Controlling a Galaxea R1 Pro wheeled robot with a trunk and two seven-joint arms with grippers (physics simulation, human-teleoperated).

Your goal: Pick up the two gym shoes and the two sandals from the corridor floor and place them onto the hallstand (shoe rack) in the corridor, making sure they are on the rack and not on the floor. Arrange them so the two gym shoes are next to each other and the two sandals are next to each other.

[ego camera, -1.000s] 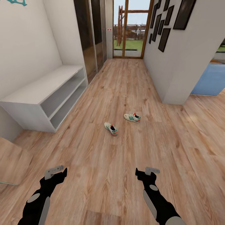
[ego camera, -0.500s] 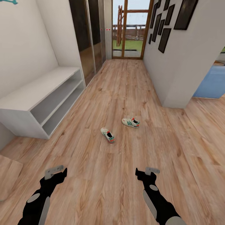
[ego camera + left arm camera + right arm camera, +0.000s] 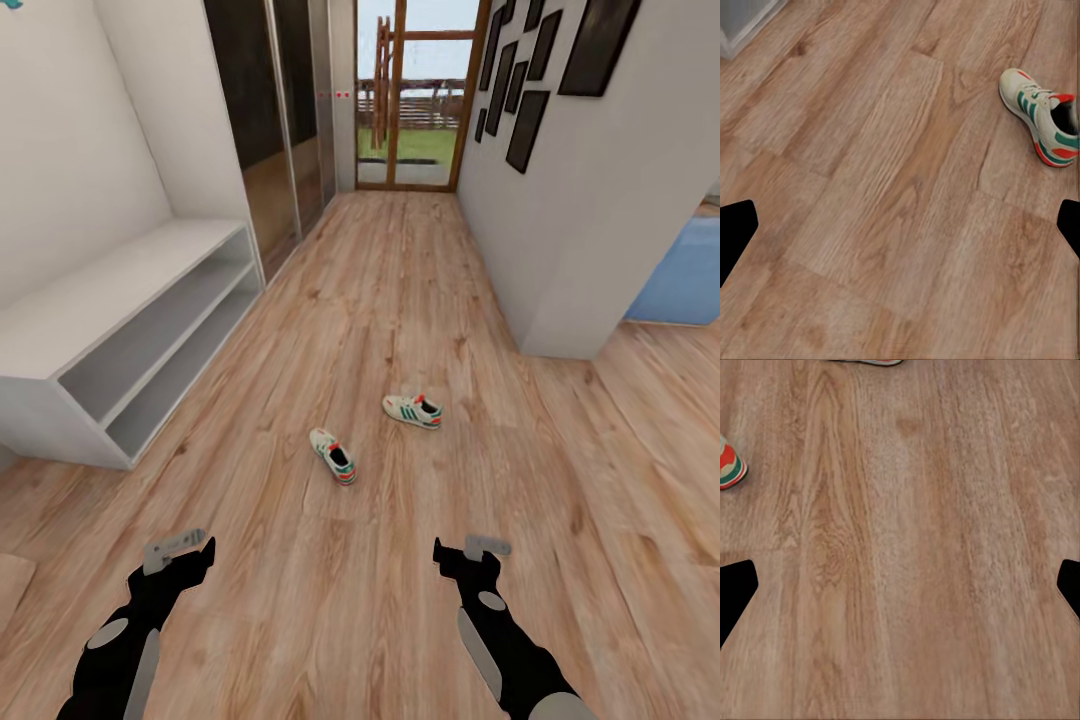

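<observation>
A: Two gym shoes lie on the corridor floor ahead of me, apart from each other. The nearer shoe sits at about eleven o'clock, the farther shoe at about twelve, a little beyond it.

B: And the rack?

A: The shoe rack stands against the wall at about ten o'clock, well apart from both shoes. What I can see of its top and two open tiers is bare.

B: What are your pincers doing?

A: The left pincer hangs low over bare planks at about eleven o'clock, holding nothing. Its wrist camera shows dark fingertips spread wide at the frame edges, with the nearer shoe on the floor beyond. The right pincer hangs at about one o'clock, also spread wide and holding nothing, above bare wood.
</observation>
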